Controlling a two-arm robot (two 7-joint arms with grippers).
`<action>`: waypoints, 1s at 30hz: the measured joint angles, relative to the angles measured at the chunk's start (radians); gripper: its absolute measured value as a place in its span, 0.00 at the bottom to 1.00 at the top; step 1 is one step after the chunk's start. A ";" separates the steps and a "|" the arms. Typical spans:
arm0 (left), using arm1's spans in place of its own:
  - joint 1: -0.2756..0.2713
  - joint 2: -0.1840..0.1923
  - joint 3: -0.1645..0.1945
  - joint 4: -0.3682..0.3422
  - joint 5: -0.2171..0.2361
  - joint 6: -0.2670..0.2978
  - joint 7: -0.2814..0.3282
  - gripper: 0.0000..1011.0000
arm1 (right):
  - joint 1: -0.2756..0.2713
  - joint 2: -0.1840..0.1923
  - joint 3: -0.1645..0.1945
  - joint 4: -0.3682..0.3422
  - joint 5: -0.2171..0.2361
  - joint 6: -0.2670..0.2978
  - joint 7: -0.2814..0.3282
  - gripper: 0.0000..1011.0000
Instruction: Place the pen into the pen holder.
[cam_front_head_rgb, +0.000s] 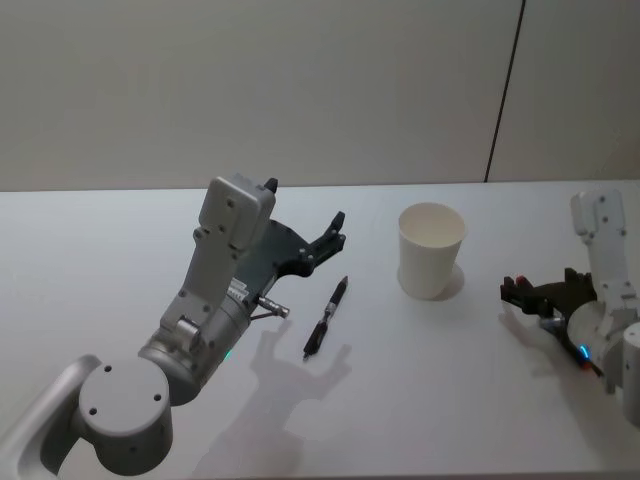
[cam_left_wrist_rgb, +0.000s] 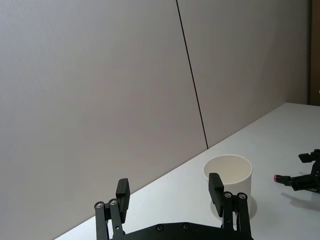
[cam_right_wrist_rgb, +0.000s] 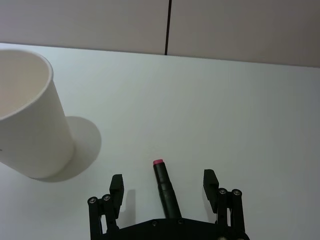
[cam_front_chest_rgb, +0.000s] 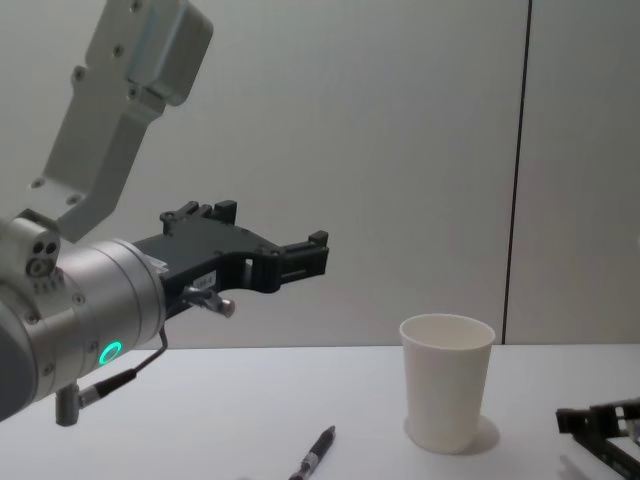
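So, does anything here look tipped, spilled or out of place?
Nothing stands out: the pen holder stands upright, the pen lies flat on the table beside it. Left hand open above; right hand open, low at right.

Head view is taken from above, tilted down onto the tabletop (cam_front_head_rgb: 120, 220). Chest view is set low, aimed level across it toward the wall (cam_front_chest_rgb: 400, 120). Wrist views are aimed out past the left tool (cam_left_wrist_rgb: 169, 186) and right tool (cam_right_wrist_rgb: 163, 180), close in. The pen holder (cam_front_head_rgb: 431, 250) is shared by all four.
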 joint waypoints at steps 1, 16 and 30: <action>0.000 0.000 0.000 0.000 0.000 0.000 0.000 0.99 | 0.003 -0.001 0.001 0.007 0.000 0.001 0.002 0.99; 0.000 0.000 0.000 0.000 0.000 0.000 0.000 0.99 | 0.038 -0.006 0.016 0.107 0.013 0.006 0.027 0.71; 0.000 0.000 0.000 0.000 0.000 0.000 0.000 0.99 | 0.044 -0.005 0.019 0.139 0.012 -0.013 0.078 0.30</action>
